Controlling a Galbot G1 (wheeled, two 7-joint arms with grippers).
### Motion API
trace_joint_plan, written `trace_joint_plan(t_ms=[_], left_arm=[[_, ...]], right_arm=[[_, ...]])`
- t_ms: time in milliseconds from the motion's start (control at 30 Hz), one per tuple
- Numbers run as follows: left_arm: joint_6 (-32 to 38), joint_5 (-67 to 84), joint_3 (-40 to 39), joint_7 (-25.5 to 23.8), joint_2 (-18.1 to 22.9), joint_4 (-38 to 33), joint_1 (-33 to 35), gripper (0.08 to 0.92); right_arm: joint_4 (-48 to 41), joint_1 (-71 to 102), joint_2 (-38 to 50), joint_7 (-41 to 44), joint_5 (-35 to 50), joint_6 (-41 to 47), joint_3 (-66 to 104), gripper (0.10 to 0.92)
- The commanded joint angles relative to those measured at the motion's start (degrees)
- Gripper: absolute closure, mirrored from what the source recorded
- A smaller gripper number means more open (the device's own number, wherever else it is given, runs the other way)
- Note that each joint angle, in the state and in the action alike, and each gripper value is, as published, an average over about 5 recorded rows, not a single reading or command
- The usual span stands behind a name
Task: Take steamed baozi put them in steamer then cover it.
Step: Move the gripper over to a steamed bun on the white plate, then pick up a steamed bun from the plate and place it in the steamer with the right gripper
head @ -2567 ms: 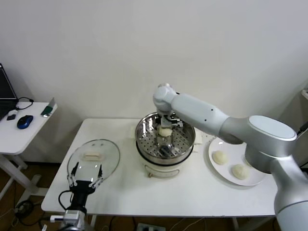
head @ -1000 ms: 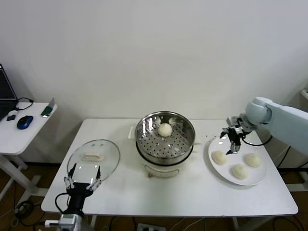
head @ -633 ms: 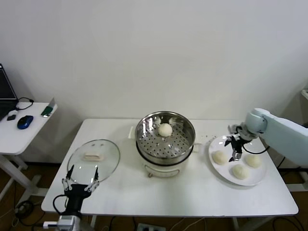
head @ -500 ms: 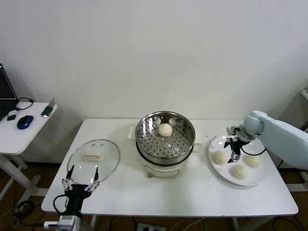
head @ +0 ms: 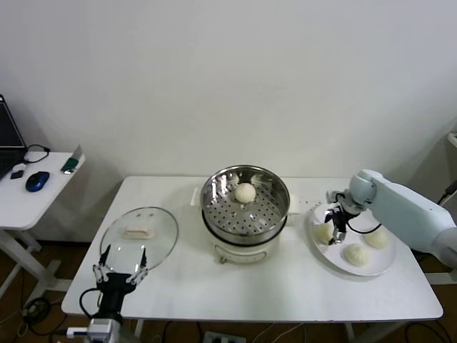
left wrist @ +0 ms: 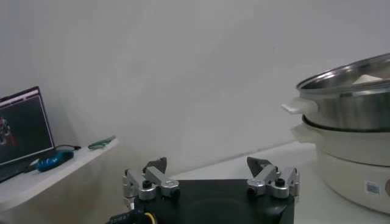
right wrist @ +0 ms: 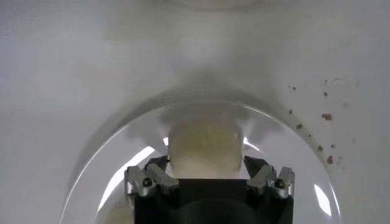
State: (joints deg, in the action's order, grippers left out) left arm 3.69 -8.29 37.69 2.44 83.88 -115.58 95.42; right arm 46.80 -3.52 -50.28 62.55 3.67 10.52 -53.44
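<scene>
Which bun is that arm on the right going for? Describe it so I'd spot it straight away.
Find the white plate on the table, to the right of the steamer. Three baozi sit on it; the one meant lies nearest the steamer. It alone has the right gripper straddling it, open.

One cream baozi (head: 245, 191) inside the open steel steamer (head: 213, 207); three more baozi (head: 355, 254) to its right; glass cover (head: 138, 232) flat, left.
</scene>
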Motion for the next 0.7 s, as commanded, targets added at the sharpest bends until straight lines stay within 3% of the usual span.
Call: trace_joint_plan(t_ms=[33, 467, 700], left_arm=[[0.0, -0.1, -0.1, -0.1, -0.1, -0.1, 0.0, 0.177], [0.0, -0.2, -0.4, -0.3, -0.3, -0.5, 0.1, 0.177], [-0.1, -0.2, -0.7, -0.4, -1.2, -0.8, 0.2, 0.177]], right_arm=[[-1.7, 0.9, -1.3, 0.1, 0.4, 0.0, 1.0, 0.219], [-0.8, -0.4, -0.2, 0.1, 1.7, -0.2, 0.6, 0.328], [2.9, -11.6, 2.8, -0.1, 10.1, 1.4, -7.5, 0.336]])
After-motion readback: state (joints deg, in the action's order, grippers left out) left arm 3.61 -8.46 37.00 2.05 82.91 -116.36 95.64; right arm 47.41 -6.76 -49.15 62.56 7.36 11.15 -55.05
